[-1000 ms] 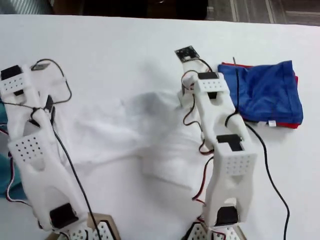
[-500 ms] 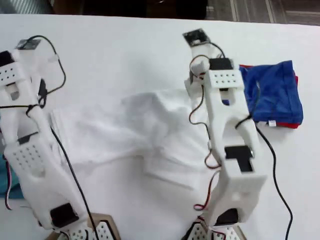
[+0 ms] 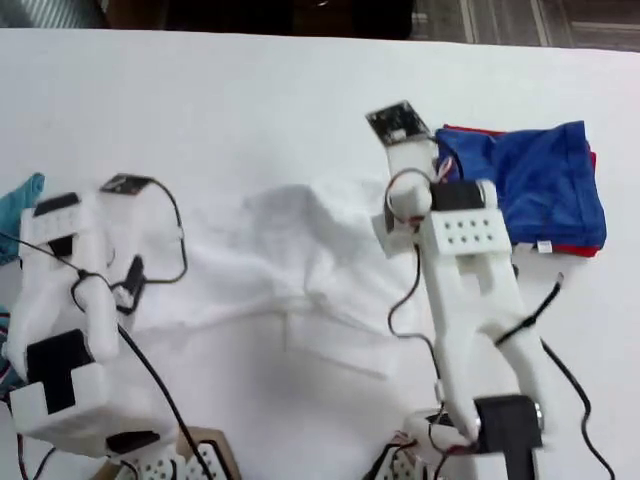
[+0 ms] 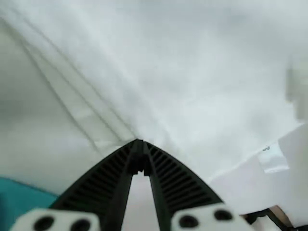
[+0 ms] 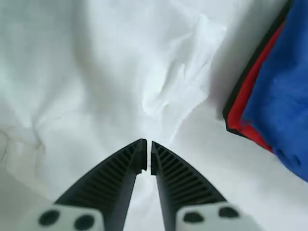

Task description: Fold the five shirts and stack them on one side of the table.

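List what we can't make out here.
- Teal shirt: high view, cut off by the left edge and the left arm.
- Blue shirt: high view, covers the folded layers beneath; count unclear.
- White shirt: high view, both arms cover its ends.
- Left gripper, right gripper: wrist views, shut fingers hide any pinched fabric.

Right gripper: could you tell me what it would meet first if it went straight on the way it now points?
The white shirt. The right gripper points straight into its crumpled cloth and may already touch it; depth is unclear. The blue shirt lies off to the side of that line.
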You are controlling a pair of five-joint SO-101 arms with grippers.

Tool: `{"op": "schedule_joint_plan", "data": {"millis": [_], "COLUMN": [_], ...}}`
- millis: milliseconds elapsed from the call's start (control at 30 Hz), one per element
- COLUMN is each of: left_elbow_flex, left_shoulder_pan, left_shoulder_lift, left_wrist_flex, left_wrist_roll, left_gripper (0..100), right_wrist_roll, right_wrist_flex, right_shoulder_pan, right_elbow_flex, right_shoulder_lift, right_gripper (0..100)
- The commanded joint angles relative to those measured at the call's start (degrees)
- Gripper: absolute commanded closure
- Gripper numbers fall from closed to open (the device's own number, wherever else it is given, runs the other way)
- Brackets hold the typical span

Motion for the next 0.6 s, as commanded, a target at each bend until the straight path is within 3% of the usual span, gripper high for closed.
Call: {"op": "schedule_joint_plan", "data": {"millis": [0,300,567], "left_elbow_flex": [1.98,-7.52,-9.89], "left_shoulder_pan": [-0.44,-12.4,-9.05], "left_shoulder_lift": [1.58,8.35,8.0], "left_wrist_flex": [-2.64,-5.8,3.6], "left_wrist_roll": [-0.7,-0.35,-0.79], "left_gripper": [97,97,97], "right_wrist_roll": [0.18,0.18,0.18], "right_wrist_flex": [-1.54,-4.79,-11.65], "right_shoulder_pan": [-0.4,0.04,0.04], "right_elbow_flex": [4.22,12.66,19.08], "right_shoulder_lift": [-5.14,-5.85,-5.85], "right_gripper": [97.8,97.8,97.8]}}
